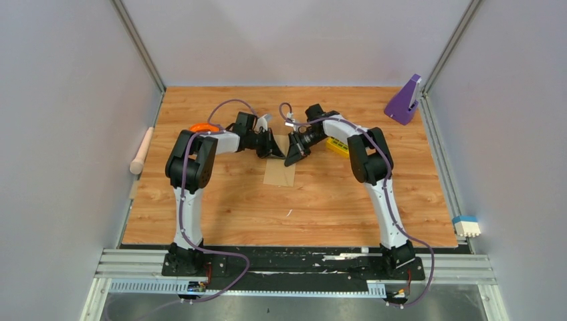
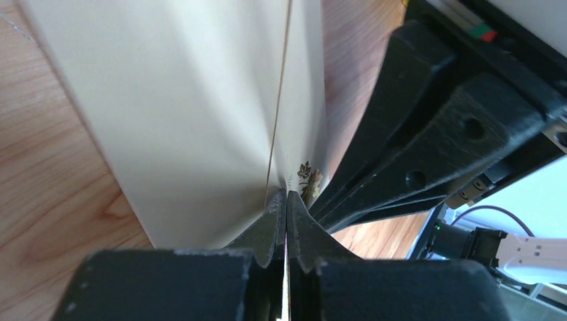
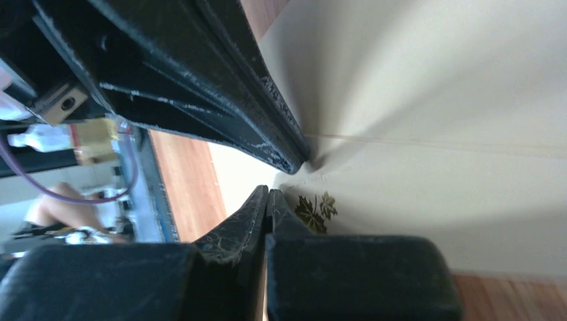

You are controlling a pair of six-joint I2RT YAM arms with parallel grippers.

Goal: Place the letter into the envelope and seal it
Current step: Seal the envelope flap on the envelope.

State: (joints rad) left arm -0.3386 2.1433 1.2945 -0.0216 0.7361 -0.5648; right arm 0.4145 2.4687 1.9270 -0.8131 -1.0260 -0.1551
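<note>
Left claw (image 2: 286,200) and right claw (image 3: 269,197) both pinched shut.

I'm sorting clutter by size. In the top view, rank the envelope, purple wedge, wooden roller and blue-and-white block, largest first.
1-2. purple wedge and envelope: alike, and the envelope's far part is hidden, so unranked.
3. wooden roller, the longer one.
4. blue-and-white block, close behind.
</note>
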